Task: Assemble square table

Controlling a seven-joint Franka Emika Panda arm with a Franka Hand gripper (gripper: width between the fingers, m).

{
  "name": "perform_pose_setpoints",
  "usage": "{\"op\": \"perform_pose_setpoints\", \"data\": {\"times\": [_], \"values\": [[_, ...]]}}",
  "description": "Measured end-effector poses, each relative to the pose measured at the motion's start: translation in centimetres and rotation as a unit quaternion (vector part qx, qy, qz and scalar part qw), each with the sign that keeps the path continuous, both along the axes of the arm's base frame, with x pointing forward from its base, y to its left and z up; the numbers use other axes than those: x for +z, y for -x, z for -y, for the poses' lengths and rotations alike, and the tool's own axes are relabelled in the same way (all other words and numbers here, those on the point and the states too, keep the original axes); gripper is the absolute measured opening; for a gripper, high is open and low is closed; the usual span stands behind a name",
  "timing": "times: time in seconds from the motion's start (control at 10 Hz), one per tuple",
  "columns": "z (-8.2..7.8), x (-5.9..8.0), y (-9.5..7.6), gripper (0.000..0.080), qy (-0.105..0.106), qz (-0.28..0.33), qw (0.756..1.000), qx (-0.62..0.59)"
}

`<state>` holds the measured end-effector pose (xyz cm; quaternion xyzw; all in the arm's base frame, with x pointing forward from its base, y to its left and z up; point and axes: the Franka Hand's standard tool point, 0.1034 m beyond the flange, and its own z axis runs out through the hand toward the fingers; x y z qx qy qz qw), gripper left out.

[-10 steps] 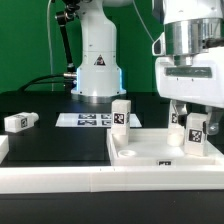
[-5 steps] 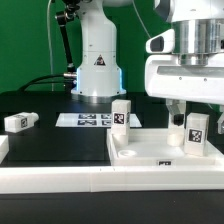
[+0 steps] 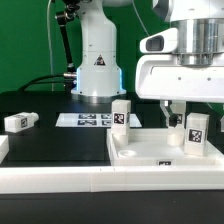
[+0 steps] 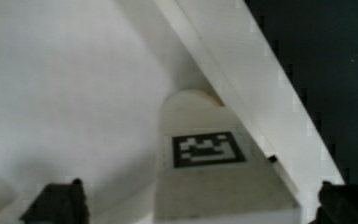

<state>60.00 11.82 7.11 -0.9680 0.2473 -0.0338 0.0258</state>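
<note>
The white square table top (image 3: pixel 150 152) lies at the exterior view's lower right. One tagged white leg (image 3: pixel 196 133) stands upright on its right corner, and another leg (image 3: pixel 121 113) stands at its far left corner. A third leg (image 3: pixel 20 121) lies on the black table at the left. My gripper (image 3: pixel 190 108) hangs open around the top of the right leg without touching it. In the wrist view that leg (image 4: pixel 208 150) shows below, between the dark fingertips (image 4: pixel 55 200), next to the top's raised rim (image 4: pixel 229 70). The gripper (image 4: pixel 195 205) holds nothing.
The marker board (image 3: pixel 85 120) lies flat in front of the robot's base (image 3: pixel 97 70). A long white rail (image 3: pixel 60 180) runs along the front edge. A fourth tagged leg (image 3: pixel 177 119) shows behind the gripper.
The gripper has turned in place around the top of the upright right leg. Its jaws stay open, and the legs have not moved.
</note>
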Motion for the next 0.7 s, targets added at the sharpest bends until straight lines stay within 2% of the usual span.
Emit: {"op": "perform_pose_setpoints", "data": {"times": [0.2,0.4,0.7], "values": [[0.07,-0.01,-0.01,0.0624,0.001,0.000,1.000,0.011],[0.08,-0.01,-0.01,0.0285,0.001,0.001,1.000,0.011],[0.08,-0.02,0.00,0.0288,-0.001,0.000,1.000,-0.007]]}}
